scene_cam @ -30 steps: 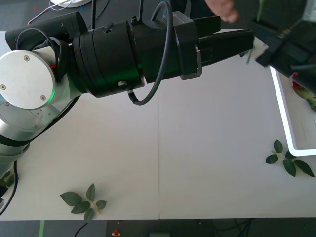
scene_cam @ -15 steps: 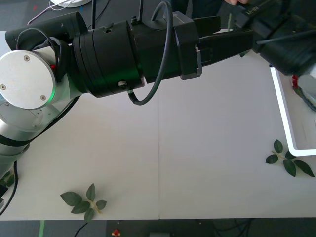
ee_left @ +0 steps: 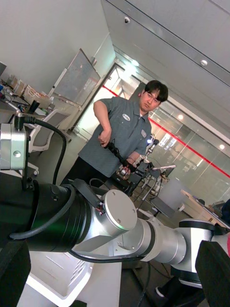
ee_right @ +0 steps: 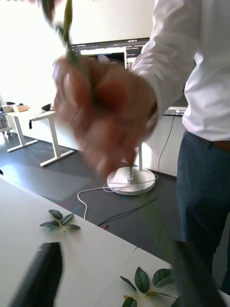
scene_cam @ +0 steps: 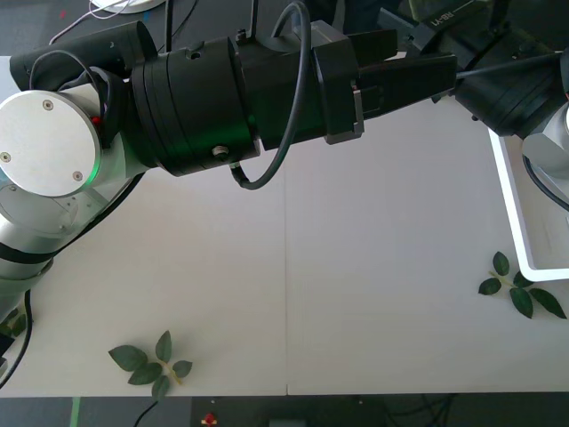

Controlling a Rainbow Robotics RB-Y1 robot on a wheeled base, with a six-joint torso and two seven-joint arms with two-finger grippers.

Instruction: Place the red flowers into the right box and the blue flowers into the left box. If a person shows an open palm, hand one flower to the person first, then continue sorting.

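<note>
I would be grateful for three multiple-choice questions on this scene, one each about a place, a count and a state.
1. Where does the right box lie on the table?
A) at its right edge
B) at its centre
C) at its near left corner

2. How many loose leaf sprigs lie on the table in the front view?
A) none
B) at least three
C) only one

3. What is the person's hand doing in front of the right gripper?
A) lying flat on the table
B) held out as an open palm
C) closed round a green stem

Answers:
1 A: its white rim runs along the table's right edge.
2 B: one lies near the front left, one lies by the box's near corner, and one lies at the left edge by the arm.
3 C: the hand is clenched on the stem, while the gripper's fingers stand apart.
</note>
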